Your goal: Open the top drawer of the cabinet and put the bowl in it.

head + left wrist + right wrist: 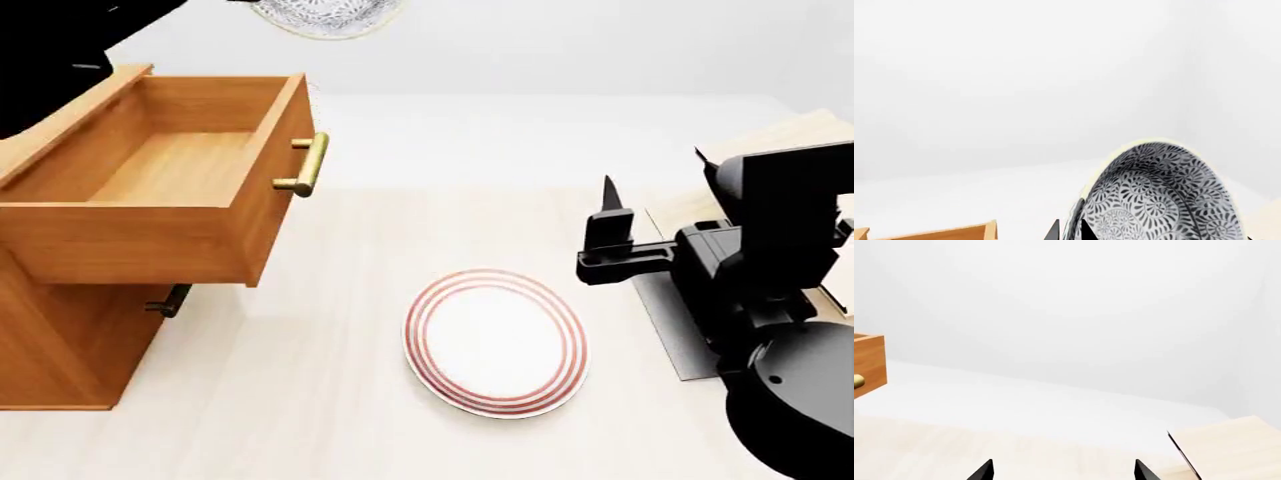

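red-ringed white plate [497,342], pale wooden rack [774,140]

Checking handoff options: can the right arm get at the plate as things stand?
Probably yes. The right pincer is open and empty, and sits just beside the plate in the head view. The plate lies flat on the table with nothing on it or between the two.

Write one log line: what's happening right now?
orange-brown wooden top drawer: open, empty | blue-grey patterned bowl: held in left end effector | right end effector: open, idle

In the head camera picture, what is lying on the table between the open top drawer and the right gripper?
In the head view, only the plate lies between the top drawer and the right gripper, somewhat nearer the camera.
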